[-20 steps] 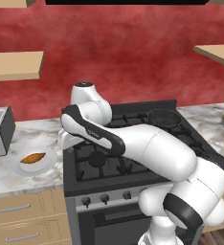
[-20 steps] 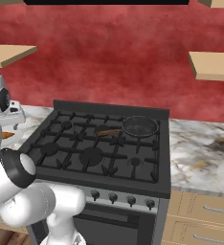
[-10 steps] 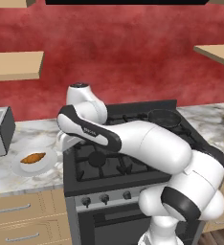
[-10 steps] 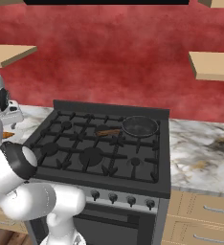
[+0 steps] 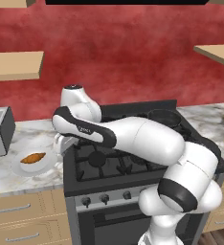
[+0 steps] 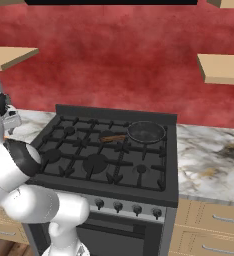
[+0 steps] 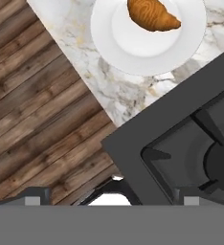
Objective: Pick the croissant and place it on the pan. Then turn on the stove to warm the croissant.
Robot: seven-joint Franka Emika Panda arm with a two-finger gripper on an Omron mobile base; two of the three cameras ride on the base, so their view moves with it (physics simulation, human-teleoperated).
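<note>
Red wall and wooden shelves back the left base view. Marble surface (image 5: pixel 8 172) at the left carries a white plate (image 5: pixel 18 167) with the croissant (image 5: pixel 33 157) on it, left of centre. A silver toaster (image 5: pixel 0 131) stands at the left edge. The stove (image 5: pixel 118 167) sits mid-frame; the pan (image 5: pixel 164 117) rests on its rear grate, right of centre. The arm reaches left across the stove, and its wrist hangs over the stove's left edge, just right of the plate.

Right base view: the stove (image 6: pixel 109 155) fills the centre, knobs (image 6: pixel 126 207) along its silver front. The pan (image 6: pixel 146 132) sits on the rear grate right of centre, wooden handle pointing left.

Hand view: the plate (image 7: pixel 118 48) lies at the top, the croissant (image 7: pixel 152 15) on it at the top edge. The stove (image 7: pixel 181 153) corner takes the lower right, wooden floor (image 7: pixel 32 119) the left. The end effector (image 7: pixel 109 198) stands released at the bottom edge, fingers spread wide, grasping nothing; the croissant lies well apart from it, toward the top of the frame.
</note>
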